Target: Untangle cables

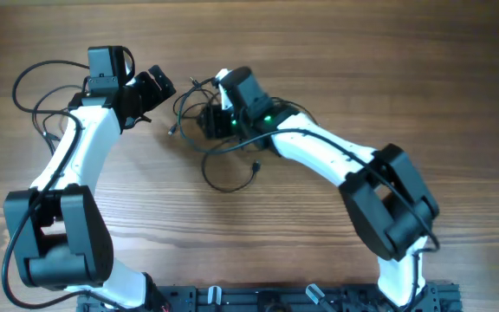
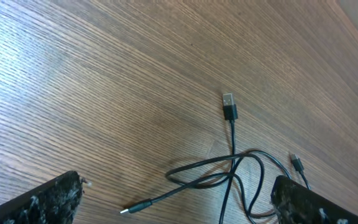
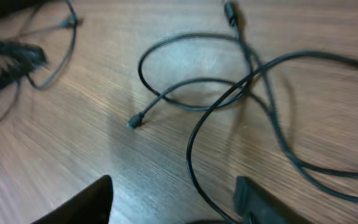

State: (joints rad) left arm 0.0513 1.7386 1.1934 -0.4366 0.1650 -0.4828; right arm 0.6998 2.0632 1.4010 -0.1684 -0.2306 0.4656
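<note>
Nearest the lens in the left wrist view, two black fingers [image 2: 42, 202] of the left gripper [image 2: 178, 185] enter from the lower corners, cut off by the frame edge. Its jaws stand wide apart and hold nothing. Between and beyond them lie the thin black cables [image 2: 232, 149], crossed in loose loops flat on the wood-grain table [image 2: 104, 74]. One strand ends in a silver-tipped rectangular plug [image 2: 228, 102]. A second ends in a small slim plug [image 2: 134, 210]. A third small tip [image 2: 296, 163] lies just beside the right-hand finger.

Right wrist view: the right gripper [image 3: 174, 186] is likewise spread wide. A cable strand passes through the gap, and no clamping is visible. Only the finger ends show. The blurred dark object [image 3: 8, 56] at the upper left edge is the left gripper.

Overhead view: the cables [image 1: 223, 147] lie near table centre, toward the far edge, partly covered by the right gripper [image 1: 208, 121] directly over them. The left gripper [image 1: 157, 85] sits near their left side, apart from the strands. Thicker black arm cables [image 1: 33, 95] loop at far left.
</note>
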